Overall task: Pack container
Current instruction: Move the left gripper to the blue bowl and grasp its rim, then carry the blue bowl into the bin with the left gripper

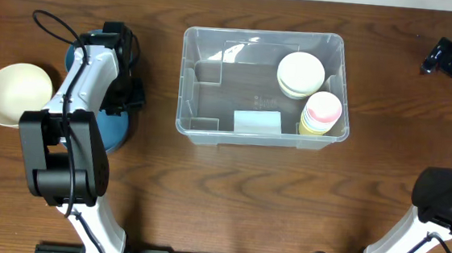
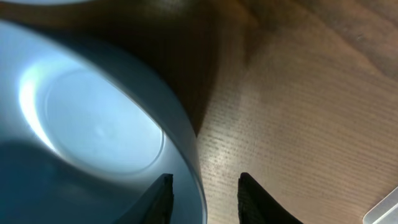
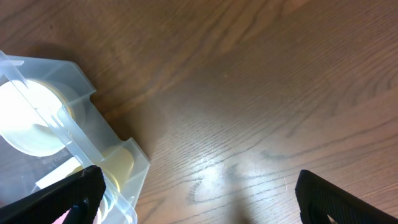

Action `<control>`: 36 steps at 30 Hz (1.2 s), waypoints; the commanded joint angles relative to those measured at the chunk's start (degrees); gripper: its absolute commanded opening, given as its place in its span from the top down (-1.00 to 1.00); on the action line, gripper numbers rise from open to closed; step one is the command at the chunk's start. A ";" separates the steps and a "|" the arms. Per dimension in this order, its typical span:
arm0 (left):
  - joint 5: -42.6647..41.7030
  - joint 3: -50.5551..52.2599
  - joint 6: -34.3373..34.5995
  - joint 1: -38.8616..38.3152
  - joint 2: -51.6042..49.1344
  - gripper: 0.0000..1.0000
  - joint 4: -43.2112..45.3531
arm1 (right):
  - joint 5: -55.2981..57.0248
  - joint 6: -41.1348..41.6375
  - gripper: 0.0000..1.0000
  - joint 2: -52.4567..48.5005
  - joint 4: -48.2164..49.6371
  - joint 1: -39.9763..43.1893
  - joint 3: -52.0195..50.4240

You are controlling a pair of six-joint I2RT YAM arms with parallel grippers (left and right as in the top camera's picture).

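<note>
— Starting far left: cream bowl [image 1: 14, 94] on the wooden table [image 1: 228, 199]?
— Yes, near a blue bowl [image 1: 116, 130] under the left arm.
— Left gripper [image 2: 204, 180]?
— Apart, straddling the blue bowl's rim: one finger [image 2: 163, 199] inside, the other outside, clear of the wall.
— Centre?
— Clear container [image 1: 184, 75], upright on the table, holding stacked cream bowls [image 1: 300, 74] and a pink-and-yellow stack [image 1: 321, 114] at its right end; pale label [image 1: 257, 122] on the near wall.
— Far right?
— Right gripper [image 3: 199, 199], spread wide, gripping nothing, hovering over bare wood beside the container's corner.
</note>
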State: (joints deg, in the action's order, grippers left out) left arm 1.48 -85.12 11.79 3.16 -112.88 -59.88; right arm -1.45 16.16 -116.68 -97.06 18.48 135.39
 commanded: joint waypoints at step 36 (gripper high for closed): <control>-1.03 1.29 -16.92 -23.10 39.80 0.88 8.17 | 0.59 0.94 -0.99 1.51 -0.09 0.11 1.09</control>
State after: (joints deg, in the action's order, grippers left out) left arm 1.37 -83.09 3.53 -14.48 -73.63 -53.08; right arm -1.45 16.19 -116.68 -97.06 18.48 135.39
